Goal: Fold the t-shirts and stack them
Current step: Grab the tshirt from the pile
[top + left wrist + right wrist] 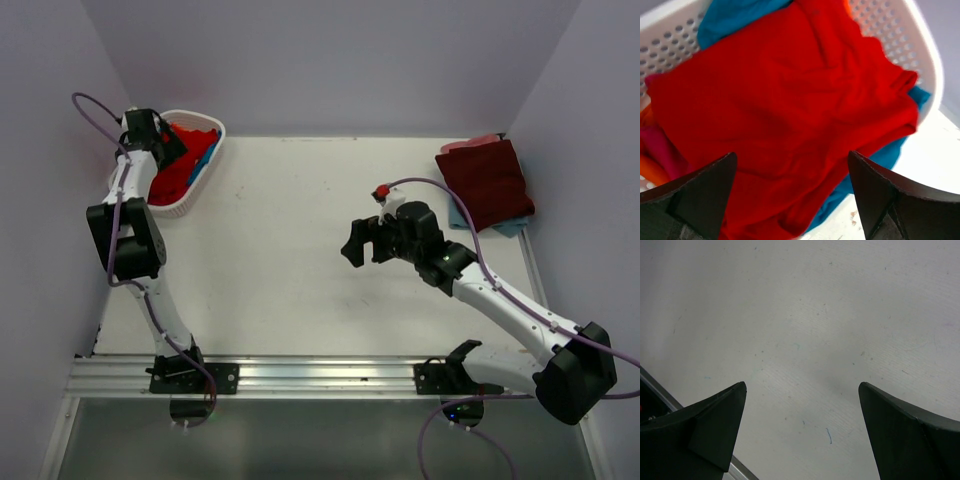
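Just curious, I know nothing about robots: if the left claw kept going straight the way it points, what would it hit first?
Most likely the red t-shirt, lying on top in the white basket, straight ahead of the open left gripper. How near it is I cannot tell.

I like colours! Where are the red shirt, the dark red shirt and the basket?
red shirt (790,115): left wrist view, middle of cloth.
dark red shirt (487,185): top view, its middle.
basket (890,30): left wrist view, holed wall.
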Robot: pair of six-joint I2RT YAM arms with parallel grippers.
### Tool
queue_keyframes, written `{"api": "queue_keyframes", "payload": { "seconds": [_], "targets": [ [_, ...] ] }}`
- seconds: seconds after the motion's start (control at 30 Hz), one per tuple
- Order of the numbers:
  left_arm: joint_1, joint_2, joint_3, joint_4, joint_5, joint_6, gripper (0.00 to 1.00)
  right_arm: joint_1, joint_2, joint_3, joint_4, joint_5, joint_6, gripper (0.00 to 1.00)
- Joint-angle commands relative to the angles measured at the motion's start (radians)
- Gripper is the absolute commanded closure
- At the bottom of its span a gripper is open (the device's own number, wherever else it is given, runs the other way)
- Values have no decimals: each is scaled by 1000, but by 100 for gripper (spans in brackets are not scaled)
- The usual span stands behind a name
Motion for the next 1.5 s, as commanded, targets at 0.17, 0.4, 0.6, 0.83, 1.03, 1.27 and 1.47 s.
{"api": "queue_keyframes", "payload": {
  "seconds": [0.17, 0.4, 0.6, 0.83, 1.03, 1.27, 1.47],
  "targets": [
    [2, -4, -30, -163, -48, -102, 8, 6, -7, -4, 12, 26, 10, 1],
    [2, -31, -101, -152, -59, -132, 11, 4, 11, -7, 28, 17, 10, 1],
    [2, -54, -109, -134, -56, -136, 42, 4, 14, -10, 31, 30, 7, 1],
    [-23, -155, -121, -102, -74, -96, 93, 4, 30, -10, 35, 28, 2, 1],
    [-142, -216, -84, -121, -207, -34, 94, 4, 39, -2, 37, 19, 2, 1],
    [-205, -339, -98, -112, -162, -28, 93, 6, 33, -8, 40, 36, 8, 1],
    [-224, -454, -138, -69, 58, -54, 93, 4, 14, -15, 46, 80, 31, 1]
  ]
}}
